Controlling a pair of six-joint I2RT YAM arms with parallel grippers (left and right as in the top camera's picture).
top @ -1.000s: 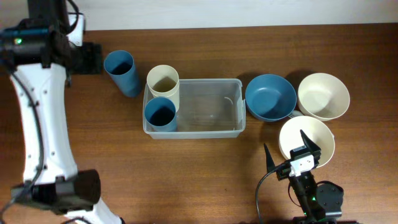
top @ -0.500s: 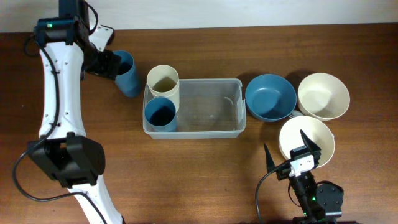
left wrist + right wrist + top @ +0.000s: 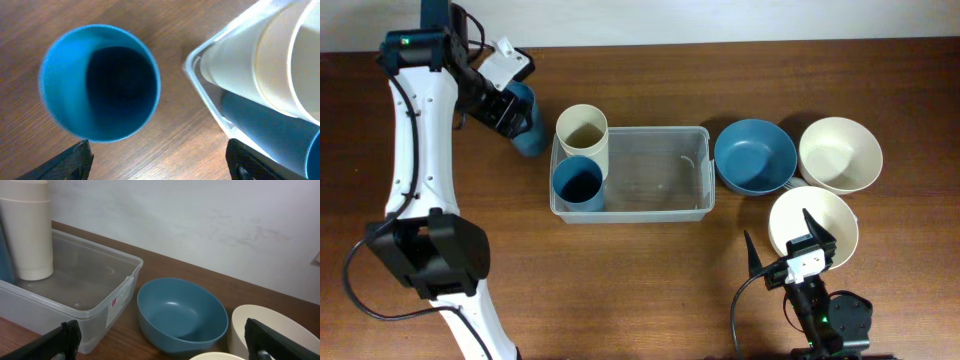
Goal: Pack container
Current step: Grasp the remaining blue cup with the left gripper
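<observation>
The clear plastic container [image 3: 650, 172] sits mid-table, holding a cream cup [image 3: 582, 130] and a blue cup [image 3: 578, 184] at its left end. Its corner shows in the left wrist view [image 3: 200, 75] and its right end in the right wrist view [image 3: 85, 285]. A loose blue cup [image 3: 525, 125] stands left of it; in the left wrist view [image 3: 100, 82] I look down into it. My left gripper [image 3: 503, 100] is open above this cup, fingers [image 3: 160, 160] wide apart. My right gripper [image 3: 790, 250] is open near the front edge, fingers [image 3: 162, 345] apart.
A blue bowl [image 3: 754, 157] sits right of the container and shows in the right wrist view [image 3: 181, 312]. Two cream bowls [image 3: 840, 153] [image 3: 812, 226] stand further right. The left arm [image 3: 415, 180] runs down the table's left side.
My left arm has swung from the far left in over the loose blue cup. The right arm and all cups and bowls have not moved.
</observation>
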